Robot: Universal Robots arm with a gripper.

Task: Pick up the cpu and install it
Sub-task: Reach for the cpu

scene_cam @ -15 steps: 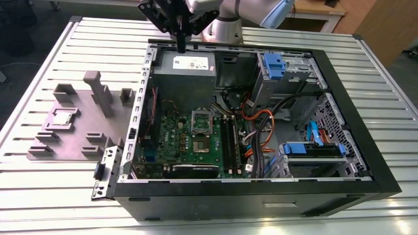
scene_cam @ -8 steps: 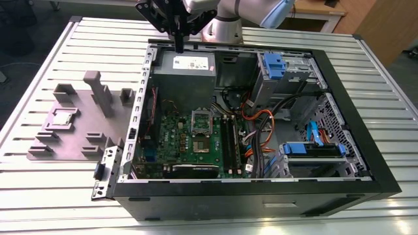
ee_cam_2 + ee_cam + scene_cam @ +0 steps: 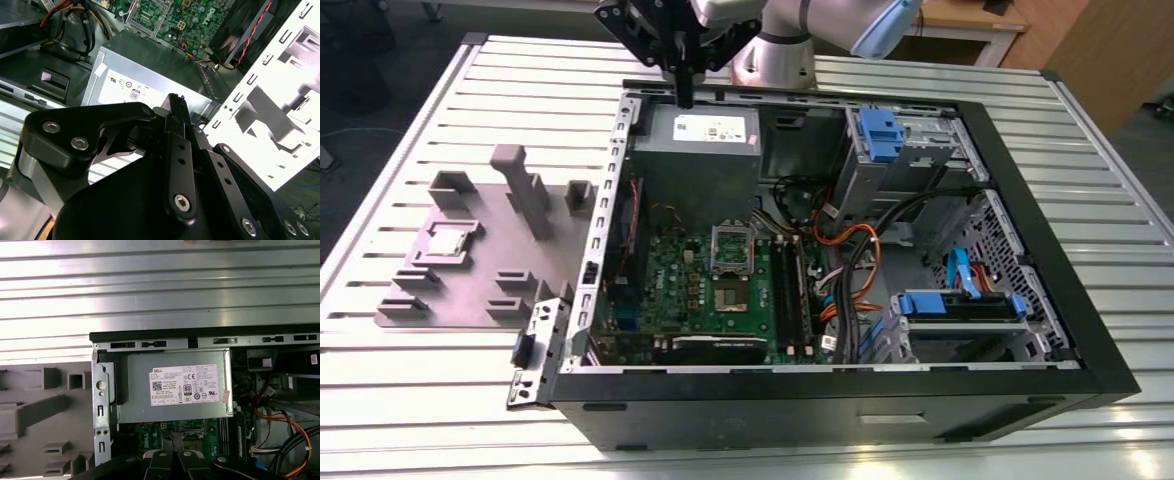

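bright, even overhead light; strong glare on the ribbed desk (image 3: 160,305); case wall (image 3: 260,65) blown out white; dim and shadowed inside.

**Single arm, gripper closed and pointing down**

- Arm (image 3: 781,45): silvery-grey segments with a pale blue joint cap (image 3: 883,28). It enters at the top edge of the exterior view, near the middle.
- Gripper (image 3: 683,98): black, mounted at the arm's end and pointing straight down.
- Fingers (image 3: 177,125): long and thin, pressed flat together into one narrow blade in the second wrist view. In the exterior view they read as a single dark bar.
- Linkage bars (image 3: 65,132): black and bolted, drawn in on either side of the fingers.
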